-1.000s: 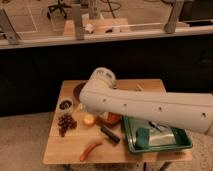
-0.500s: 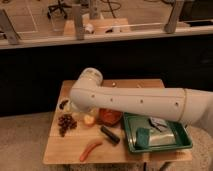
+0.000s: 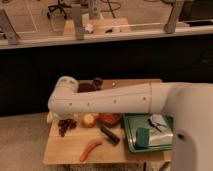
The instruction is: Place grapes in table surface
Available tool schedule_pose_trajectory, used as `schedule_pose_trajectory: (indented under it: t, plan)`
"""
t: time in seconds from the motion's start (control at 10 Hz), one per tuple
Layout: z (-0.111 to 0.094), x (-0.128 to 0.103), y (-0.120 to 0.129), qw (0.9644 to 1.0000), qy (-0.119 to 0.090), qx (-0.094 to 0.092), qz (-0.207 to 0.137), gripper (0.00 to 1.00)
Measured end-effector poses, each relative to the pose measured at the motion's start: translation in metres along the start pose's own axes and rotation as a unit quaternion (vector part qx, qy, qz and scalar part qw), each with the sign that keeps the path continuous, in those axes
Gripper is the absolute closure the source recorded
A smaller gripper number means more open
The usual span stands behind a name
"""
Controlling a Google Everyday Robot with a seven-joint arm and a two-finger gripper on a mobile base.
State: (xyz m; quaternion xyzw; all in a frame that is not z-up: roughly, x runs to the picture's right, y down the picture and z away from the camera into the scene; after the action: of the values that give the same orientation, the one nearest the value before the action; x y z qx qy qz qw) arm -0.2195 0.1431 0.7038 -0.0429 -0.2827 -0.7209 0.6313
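The grapes (image 3: pixel 66 126), a dark reddish-purple cluster, lie on the left part of the tan wooden table surface (image 3: pixel 62 152). My thick white arm (image 3: pixel 115 102) reaches from the right across the back of the table, and its rounded end (image 3: pixel 64 92) sits just above and behind the grapes. Only a pale bit of my gripper (image 3: pixel 50 117) shows under the arm's end, at the table's left edge beside the grapes. The rest of it is hidden by the arm.
A small yellow-orange fruit (image 3: pixel 90 120) and a red bowl (image 3: pixel 110 119) sit right of the grapes. A black oblong object (image 3: pixel 110 135) and an orange stick (image 3: pixel 90 150) lie in front. A green tray (image 3: pixel 131 142) holds items at the right. Dark bowls (image 3: pixel 90 86) stand behind.
The arm's end has swung further left and lower, from over the table's middle to its left edge by the grapes. The grapes have stayed in place.
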Motion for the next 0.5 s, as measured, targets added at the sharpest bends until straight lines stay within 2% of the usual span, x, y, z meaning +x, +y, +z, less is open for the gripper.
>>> schedule_pose_trajectory:
  t: [0.1, 0.2, 0.5]
  plan:
    - [0.0196, -0.0015, -0.0071, 0.9999, -0.007, 0.002, -0.011, 0.2]
    - [0.0262, -0.0018, -0.0067, 0.9999, -0.01, 0.002, -0.012, 0.2]
    - [0.0263, -0.0015, -0.0067, 0.9999, -0.01, 0.002, -0.012, 0.2]
